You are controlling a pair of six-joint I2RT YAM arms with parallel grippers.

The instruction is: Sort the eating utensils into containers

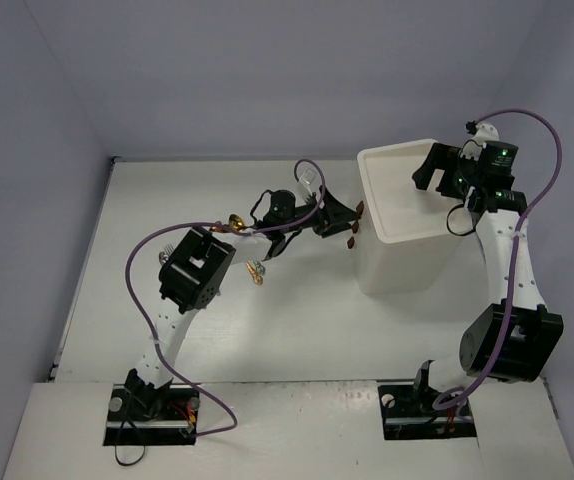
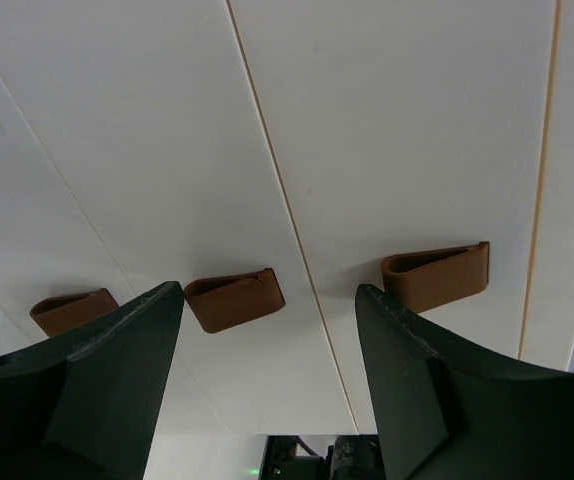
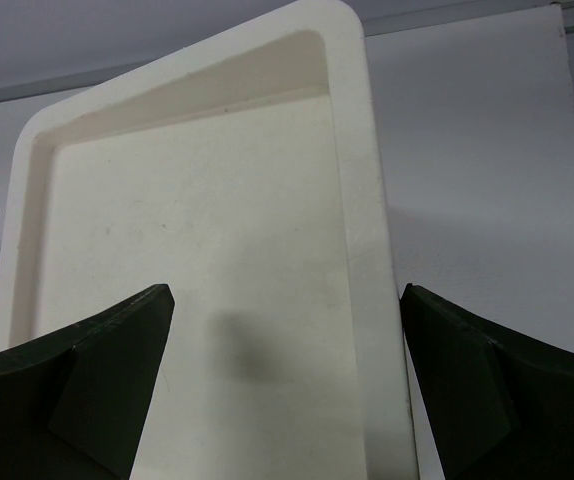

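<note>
The left fingers (image 2: 117, 370) are standing apart, holding nothing, close in front of the white drawer fronts (image 2: 167, 150). Three brown handles (image 2: 435, 277) are showing there, and the middle one is appearing between the two fingers. The right fingers (image 3: 107, 380) are also apart and empty, hovering above the recessed top of the drawer unit (image 1: 407, 260). The utensils (image 1: 256, 270) are lying on the table (image 1: 267, 330) under the left arm, apart from the unit.

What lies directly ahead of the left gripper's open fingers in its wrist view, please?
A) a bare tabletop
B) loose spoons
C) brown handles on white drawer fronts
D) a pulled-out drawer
C: the left gripper faces three brown handles set on flush white drawer fronts.
</note>
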